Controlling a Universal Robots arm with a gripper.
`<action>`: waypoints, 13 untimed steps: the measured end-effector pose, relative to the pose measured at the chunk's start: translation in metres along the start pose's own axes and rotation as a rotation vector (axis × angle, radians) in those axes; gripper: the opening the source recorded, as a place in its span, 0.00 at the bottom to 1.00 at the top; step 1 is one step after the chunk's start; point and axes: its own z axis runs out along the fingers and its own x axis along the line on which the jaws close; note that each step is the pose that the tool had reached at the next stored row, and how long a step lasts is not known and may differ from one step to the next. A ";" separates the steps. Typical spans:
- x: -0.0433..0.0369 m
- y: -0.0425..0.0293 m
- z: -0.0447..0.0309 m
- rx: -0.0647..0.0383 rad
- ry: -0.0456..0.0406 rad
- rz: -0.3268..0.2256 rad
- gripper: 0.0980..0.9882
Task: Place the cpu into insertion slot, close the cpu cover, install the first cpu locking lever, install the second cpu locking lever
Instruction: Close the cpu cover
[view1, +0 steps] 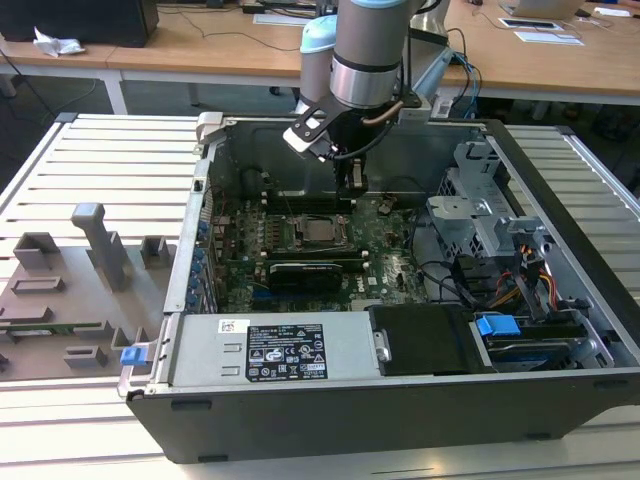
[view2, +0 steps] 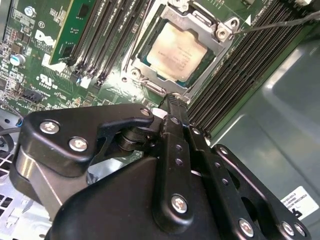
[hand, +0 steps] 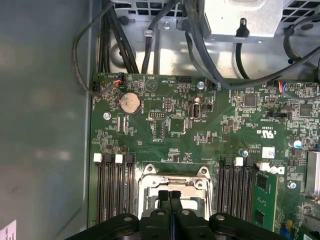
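Right up front sits the case (view1: 400, 425) with its dark wall, and just behind it the power supply (view1: 285, 350) with a white label, a blue tab (view1: 497, 326) off toward the exterior view's right. Look past those and the arm reaches down into the open case, gripper (view1: 350, 185) hanging low over the green board (view1: 390, 255), just at the far side of the socket. And the cpu (view2: 175, 52) is in: dull silver top, lying flat in the slot (view2: 142, 64), with the cover (view2: 202, 22) folded down around it so the chip shows through the window. In the first wrist view the two black fingers (hand: 163, 197) are pressed together, nothing between them, clenched tight right at the cover's edge. Whether the tips touch the metal, I can't tell. Same story in the second wrist view: the gripper's tip sits just beside the socket's corner. A thin dark rod (view2: 280, 23) runs from the cover's corner out across the memory slots (view2: 235, 75), which flank the socket on both sides. Further along the board, a coin cell (hand: 130, 101), then black cables (hand: 125, 45). Outside the case, toward the exterior view's left, a grey tray (view1: 60, 300) lies on the slatted table (view1: 110, 160).
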 end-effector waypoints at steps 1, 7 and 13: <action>0.0000 -0.0008 0.0000 0.000 0.0001 0.000 0.01; 0.0003 -0.0085 0.0004 0.000 0.0000 0.000 0.01; 0.0006 -0.0149 0.0013 0.000 0.0002 0.000 0.01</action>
